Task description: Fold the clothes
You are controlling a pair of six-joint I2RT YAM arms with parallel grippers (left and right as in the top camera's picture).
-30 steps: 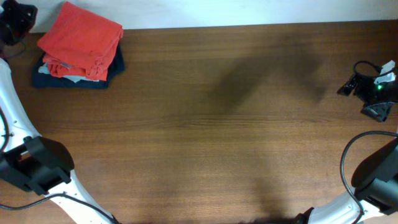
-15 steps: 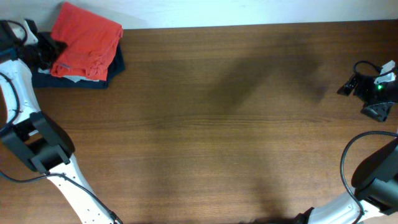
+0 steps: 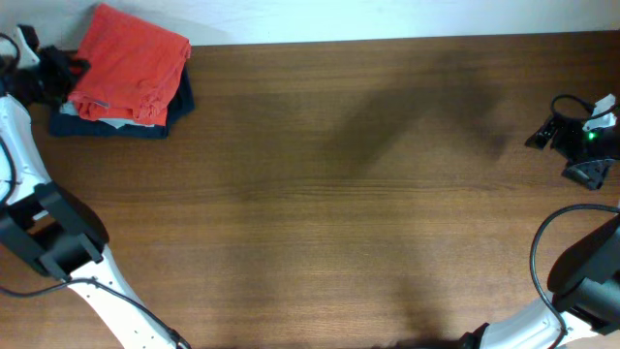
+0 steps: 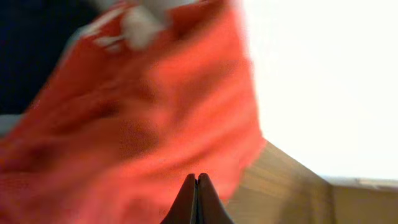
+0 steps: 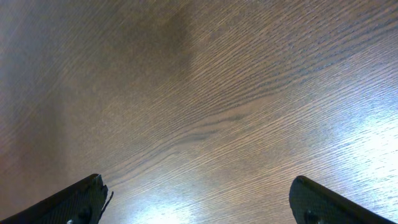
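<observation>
Stack (image 3: 124, 78) sits at table's (image 3: 339, 194) far-L corner, red top (image 3: 131, 53) over navy (image 3: 121, 126). L gripper (image 3: 66, 72) is just beside stack's L edge. Wrist cam (blurred): fingers (image 4: 188, 202) pressed together, nothing seen between them, red cloth straight ahead. R gripper (image 5: 199, 199) spread wide, empty, well apart at R edge. L arm far nearer.

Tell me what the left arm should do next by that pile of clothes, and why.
Probably ease the left gripper back from the pile. Its jaws are shut right at the left edge of the red garment, which already lies folded on top of the dark blue garment, so nothing there seems left to grasp.
</observation>
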